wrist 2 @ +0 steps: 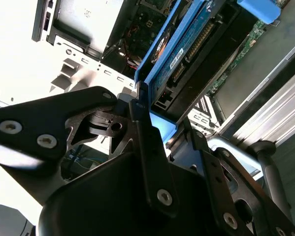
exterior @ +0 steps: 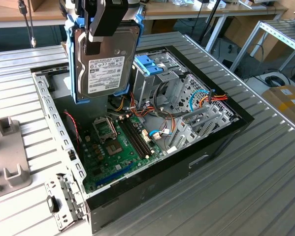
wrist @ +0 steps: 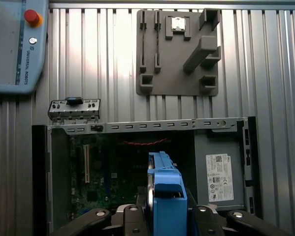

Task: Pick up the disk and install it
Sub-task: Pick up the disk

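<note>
The hand (exterior: 99,39) is gripping the disk (exterior: 104,69) tightly. The disk is hanging on its end, long side pointing down, just beside the drive cage (exterior: 162,86), over the open computer case (exterior: 186,167).

Ribbed metal table (exterior: 265,187); wooden bench (exterior: 177,11) behind; metal rack (exterior: 285,33) at exterior view's right.

Bright, even light; glare streaks the ribbed table (wrist: 118,64).
</note>
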You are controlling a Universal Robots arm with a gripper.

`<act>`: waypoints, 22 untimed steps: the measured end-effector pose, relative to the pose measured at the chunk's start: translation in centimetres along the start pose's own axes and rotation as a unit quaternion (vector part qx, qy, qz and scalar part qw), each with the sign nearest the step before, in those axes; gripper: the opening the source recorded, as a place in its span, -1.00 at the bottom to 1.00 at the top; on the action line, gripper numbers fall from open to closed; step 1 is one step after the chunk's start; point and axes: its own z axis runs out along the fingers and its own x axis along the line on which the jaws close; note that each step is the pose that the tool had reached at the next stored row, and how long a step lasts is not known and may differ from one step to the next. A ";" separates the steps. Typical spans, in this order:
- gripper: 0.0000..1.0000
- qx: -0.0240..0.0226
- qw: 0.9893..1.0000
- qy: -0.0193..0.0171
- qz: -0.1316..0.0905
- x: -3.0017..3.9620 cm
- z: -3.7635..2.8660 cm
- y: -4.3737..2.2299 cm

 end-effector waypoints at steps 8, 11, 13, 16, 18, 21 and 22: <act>-0.26 0.000 1.000 0.000 0.000 0.37 -0.01 -0.02; -0.26 0.000 1.000 0.000 0.000 0.43 -0.01 -0.02; -0.26 0.000 1.000 0.000 0.000 0.46 0.00 -0.03; -0.26 0.000 1.000 0.000 0.000 0.57 -0.01 -0.03; -0.26 0.000 1.000 0.000 0.000 0.60 -0.01 -0.03; -0.26 0.000 1.000 0.000 0.000 0.68 -0.01 -0.04; -0.26 0.000 1.000 0.000 0.000 0.70 -0.01 -0.04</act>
